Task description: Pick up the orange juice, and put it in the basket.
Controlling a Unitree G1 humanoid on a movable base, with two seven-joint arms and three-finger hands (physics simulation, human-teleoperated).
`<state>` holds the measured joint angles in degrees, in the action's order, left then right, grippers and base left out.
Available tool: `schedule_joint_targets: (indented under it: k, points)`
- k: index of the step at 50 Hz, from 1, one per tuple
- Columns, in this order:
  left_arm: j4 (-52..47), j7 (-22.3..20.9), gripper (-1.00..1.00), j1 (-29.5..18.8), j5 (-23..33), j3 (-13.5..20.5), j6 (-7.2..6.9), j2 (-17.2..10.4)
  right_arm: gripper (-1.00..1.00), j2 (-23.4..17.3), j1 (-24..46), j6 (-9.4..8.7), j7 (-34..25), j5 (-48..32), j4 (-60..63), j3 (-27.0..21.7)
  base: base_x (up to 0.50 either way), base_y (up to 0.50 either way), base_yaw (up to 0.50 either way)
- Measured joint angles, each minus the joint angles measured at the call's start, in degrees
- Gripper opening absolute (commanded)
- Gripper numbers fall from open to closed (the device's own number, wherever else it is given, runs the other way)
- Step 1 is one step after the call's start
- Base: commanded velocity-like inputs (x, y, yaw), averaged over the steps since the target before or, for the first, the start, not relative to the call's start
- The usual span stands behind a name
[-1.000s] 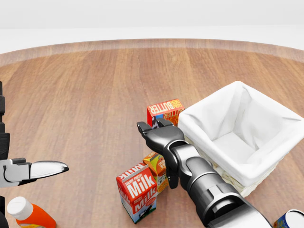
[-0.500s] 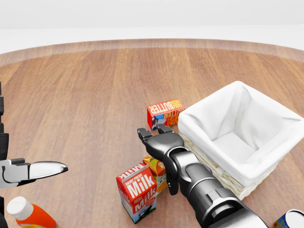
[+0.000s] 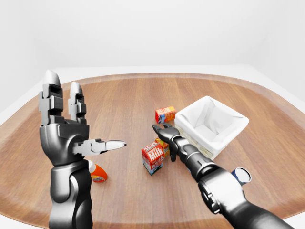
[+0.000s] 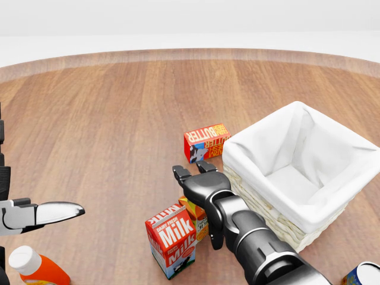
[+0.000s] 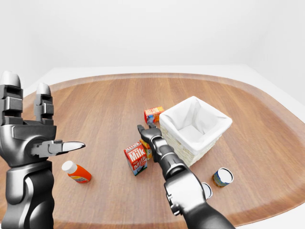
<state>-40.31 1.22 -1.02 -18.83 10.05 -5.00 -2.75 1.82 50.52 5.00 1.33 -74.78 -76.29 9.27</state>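
Note:
The orange juice (image 4: 196, 212) is a small orange carton standing just right of the milk carton (image 4: 172, 237), low in the head view. My right hand (image 4: 192, 173) hovers directly over the juice's top, fingers open and spread, its palm hiding part of the carton. The basket (image 4: 332, 205), wicker with a white cloth liner, stands to the right of the hand. My left hand (image 3: 82, 119) is raised upright at the left of the left-eye view, open and holding nothing.
A red-orange butter box (image 4: 206, 141) lies just above my right hand, against the basket's left corner. An orange bottle (image 4: 38, 268) with a white cap lies at bottom left. Two cans (image 5: 222, 176) stand below the basket in the right-eye view.
My right hand has drawn back from beside the butter box and lowered toward the bottom of the view, onto the juice carton. The left hand and all objects stayed put.

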Motion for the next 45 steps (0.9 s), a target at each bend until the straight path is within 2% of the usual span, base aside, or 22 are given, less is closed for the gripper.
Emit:
schedule_joint_targets:
  k: [12,13,14,15,16,45]
  points:
    - [0.19,-0.01,1.0,-0.14,-0.05,0.07,0.0,-0.06,1.0,0.02,-0.15,0.01,0.38,-0.03,0.08,-0.18,0.0,0.0,0.0]
    - [0.2,-0.01,1.0,-0.14,-0.06,0.07,0.0,-0.07,0.83,0.03,-0.19,0.0,0.43,-0.03,0.12,-0.19,0.0,0.0,0.0]
    - [0.2,-0.01,1.0,-0.15,-0.06,0.08,0.0,-0.07,0.27,0.02,-0.21,0.0,0.55,-0.07,0.18,-0.27,0.0,0.0,0.0]
    - [0.21,-0.01,1.0,-0.15,-0.06,0.08,0.0,-0.08,0.27,0.0,-0.2,0.0,0.66,-0.12,0.23,-0.34,0.0,0.0,0.0]
    - [0.21,-0.01,1.0,-0.15,-0.06,0.08,0.0,-0.08,-1.0,-0.01,-0.19,0.0,0.75,-0.15,0.27,-0.4,0.0,0.0,0.0]
    - [0.27,0.0,1.0,-0.2,-0.09,0.07,0.0,-0.11,-1.0,-0.68,-0.08,0.0,-1.63,-0.37,0.8,0.96,0.0,0.0,0.0]
